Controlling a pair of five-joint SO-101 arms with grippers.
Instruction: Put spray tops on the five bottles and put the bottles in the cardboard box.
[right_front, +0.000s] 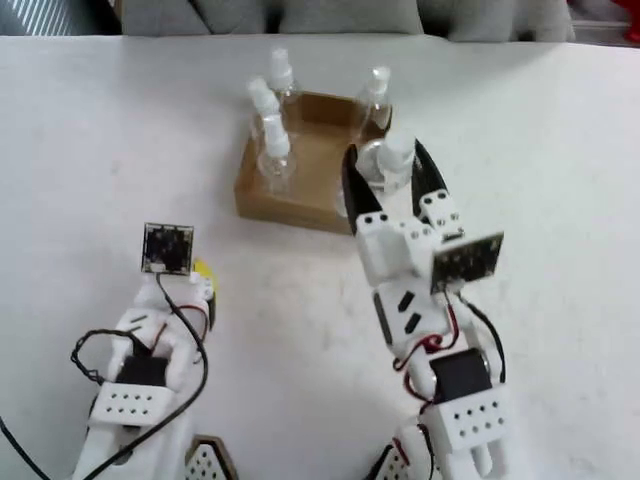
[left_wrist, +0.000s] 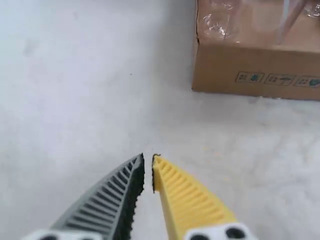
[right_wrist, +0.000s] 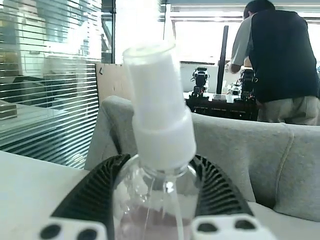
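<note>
Pinching a clear bottle (right_front: 380, 172) just below its white spray top (right_wrist: 158, 115), the right gripper (right_front: 385, 152) has its 2 black fingers (right_wrist: 95, 190) closed against the bottle's shoulders, 1 on each side. The bottle stands upright between them. From the high view it sits over the cardboard box (right_front: 285, 210) at the corner nearest this arm; whether its base rests on the box floor cannot be told.

4 other bottles (right_front: 275, 150), each upright and capped with a spray top, stand inside the box: 3 in a row along the wall on the left arm's side, and 1 alone in the far corner on the right arm's side.

Well back from the box, the left gripper (left_wrist: 148, 157) hangs low over the white surface (right_front: 100, 130). Its grey finger and yellow finger are pressed nearly together at the tips with nothing between them. It points towards the box's near wall, and the box corner lies ahead of it and off to one side.
</note>
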